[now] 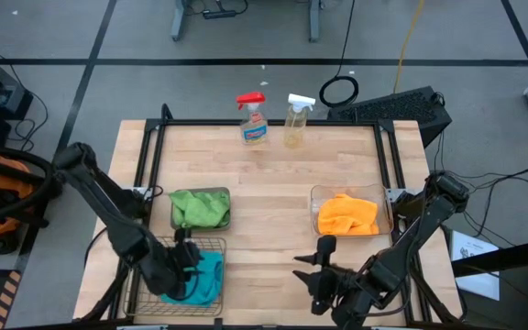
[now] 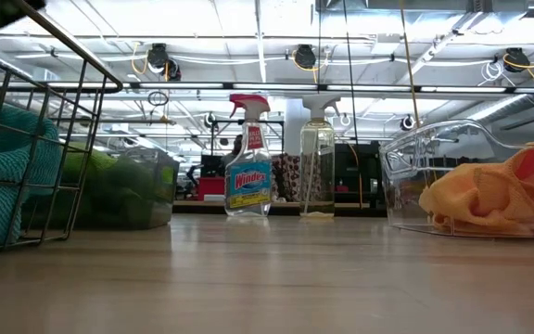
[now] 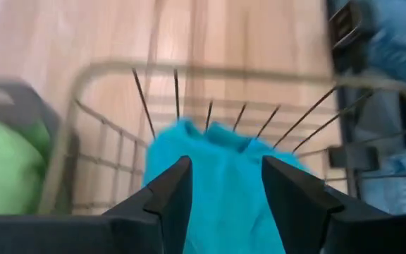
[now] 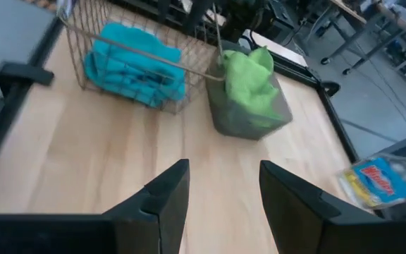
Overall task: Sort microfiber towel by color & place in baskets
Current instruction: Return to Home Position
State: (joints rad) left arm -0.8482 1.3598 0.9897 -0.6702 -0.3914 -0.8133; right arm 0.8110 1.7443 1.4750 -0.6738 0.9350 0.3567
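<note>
From above, the left claw (image 1: 187, 259) hangs over the wire basket (image 1: 145, 298) at the table's near left, where the blue cloths (image 1: 207, 275) lie. Green cloths (image 1: 200, 208) fill the grey tub (image 1: 228, 206) just beyond. Orange cloths (image 1: 348, 214) lie in the clear tub (image 1: 315, 206) on the right. The right claw (image 1: 315, 266) sits at the near edge, apart from all three.

At table height, two spray bottles (image 2: 247, 158) stand at the far side.

The left wrist view shows its fingers spread, gripping nothing, with blue cloth apparently just below.

The right wrist view shows that claw parted and empty.
</note>
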